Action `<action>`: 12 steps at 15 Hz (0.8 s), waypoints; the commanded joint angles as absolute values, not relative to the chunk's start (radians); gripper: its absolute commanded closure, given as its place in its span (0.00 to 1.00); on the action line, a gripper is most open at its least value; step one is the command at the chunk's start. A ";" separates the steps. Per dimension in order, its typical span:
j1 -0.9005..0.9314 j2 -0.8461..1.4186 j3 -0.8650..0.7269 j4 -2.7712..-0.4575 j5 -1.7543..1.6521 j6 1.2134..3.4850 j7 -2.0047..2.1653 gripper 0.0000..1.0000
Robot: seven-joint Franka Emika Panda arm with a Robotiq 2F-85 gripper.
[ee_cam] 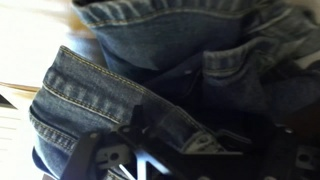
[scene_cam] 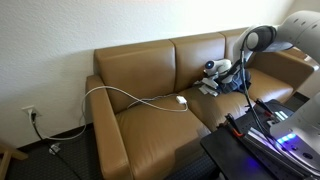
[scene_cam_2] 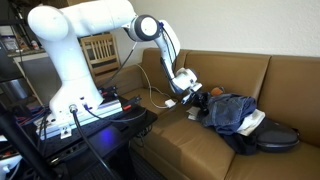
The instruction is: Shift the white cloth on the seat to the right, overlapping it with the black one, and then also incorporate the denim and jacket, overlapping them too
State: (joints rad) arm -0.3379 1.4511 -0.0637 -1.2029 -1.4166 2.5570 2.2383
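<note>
Closest to the wrist camera, folded denim fills the view, its stitched seams running across. The gripper is seen only as dark shapes along the bottom edge. The jaws are spread wide and nothing is held between them.

The step in hand is judged to be the gathering of the denim onto the heap. To do it well, a thick fold or seam should be taken rather than a flat face, so that one layer is not peeled off alone. The fingers should be lowered until fabric is bunched between them before they are closed. The drag should be kept low and short, so that the layers beneath are not pulled apart.

Farther out, in an exterior view, the gripper is found at the edge of the heap; whether it is touching cannot be told. The denim lies on top. A pale sliver taken to be the white cloth shows under it. The black one lies lowest, at the heap's far side, all on the seat. A white cable is draped across the cushions well apart from the heap and is best left untouched.

Farthest back, the arm is stretched from its base toward the seat, with the elbow high and the wrist bent down at the heap.
</note>
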 commanded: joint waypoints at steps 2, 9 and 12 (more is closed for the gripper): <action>-0.445 1.294 0.075 -1.332 -1.291 2.661 2.064 0.00; -0.663 1.044 0.303 -1.638 -1.148 2.825 1.867 0.00; -0.631 0.996 0.290 -1.742 -0.831 2.970 1.651 0.00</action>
State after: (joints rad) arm -0.6140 1.0842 0.2527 -1.5781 -1.0252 2.8873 1.8084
